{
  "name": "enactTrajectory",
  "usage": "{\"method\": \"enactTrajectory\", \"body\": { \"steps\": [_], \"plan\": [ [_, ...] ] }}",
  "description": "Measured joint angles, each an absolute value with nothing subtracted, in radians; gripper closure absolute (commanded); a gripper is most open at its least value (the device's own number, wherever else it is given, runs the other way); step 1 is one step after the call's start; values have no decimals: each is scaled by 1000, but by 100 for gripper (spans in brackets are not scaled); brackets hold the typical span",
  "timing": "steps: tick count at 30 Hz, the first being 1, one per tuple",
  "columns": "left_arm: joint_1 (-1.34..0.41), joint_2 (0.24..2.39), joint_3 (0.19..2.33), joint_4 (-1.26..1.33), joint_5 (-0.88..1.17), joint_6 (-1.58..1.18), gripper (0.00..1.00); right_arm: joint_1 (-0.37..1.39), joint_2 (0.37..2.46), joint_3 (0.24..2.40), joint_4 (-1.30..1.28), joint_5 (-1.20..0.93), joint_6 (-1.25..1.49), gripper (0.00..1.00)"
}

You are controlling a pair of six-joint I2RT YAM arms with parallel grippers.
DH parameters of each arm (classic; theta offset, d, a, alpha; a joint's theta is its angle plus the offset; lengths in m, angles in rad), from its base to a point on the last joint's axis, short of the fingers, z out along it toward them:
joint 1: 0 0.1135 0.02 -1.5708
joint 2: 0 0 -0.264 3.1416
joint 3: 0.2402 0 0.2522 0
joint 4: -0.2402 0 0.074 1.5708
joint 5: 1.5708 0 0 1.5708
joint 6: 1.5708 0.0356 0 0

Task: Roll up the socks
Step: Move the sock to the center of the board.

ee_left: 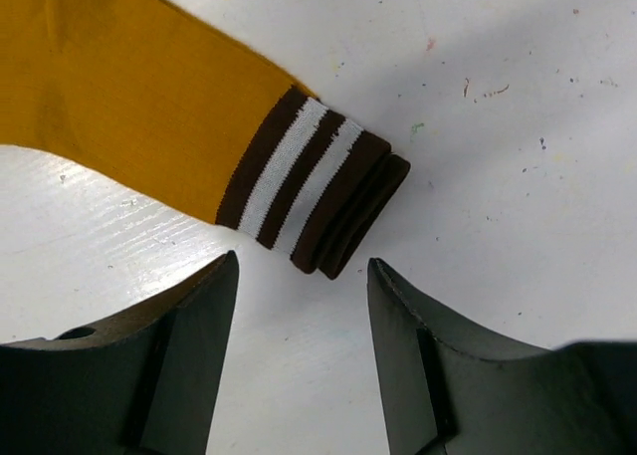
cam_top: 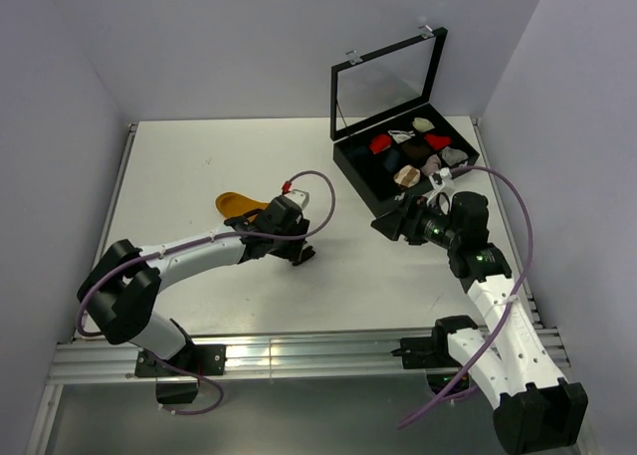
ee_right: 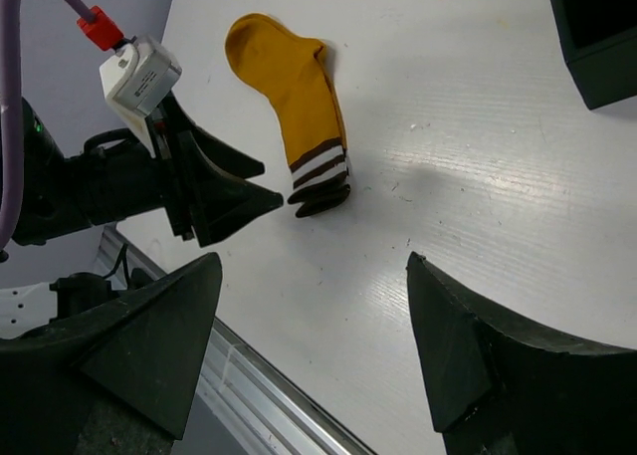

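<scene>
I judge the mustard socks [ee_left: 129,97] soft and limp, so I would pinch their striped cuffs [ee_left: 309,181]. The left gripper [ee_left: 304,276] is spread just beside them, the right gripper [ee_right: 314,276] also spread, both empty.

White table [cam_top: 199,166], painted top scuffed, flecked with small coloured specks. A pair of mustard socks [cam_top: 237,204] lies flat on it, one on top of the other, left of centre, with the foot ends to the left. Their dark cuffs have two white stripes and point right, the ends one on the other, slightly offset. Black box [cam_top: 356,181] stands at the far right, lid [cam_top: 383,87] raised, well apart from the socks.
</scene>
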State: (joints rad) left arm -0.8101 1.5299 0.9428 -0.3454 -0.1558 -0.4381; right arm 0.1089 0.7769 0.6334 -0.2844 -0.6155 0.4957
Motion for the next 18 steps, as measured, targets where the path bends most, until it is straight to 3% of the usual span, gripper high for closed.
{"method": "enactTrajectory", "body": {
  "steps": [18],
  "plan": [
    [-938, 1624, 931, -241, -289, -221, 39, 109, 701, 633, -338, -565, 469, 18]
  ]
}}
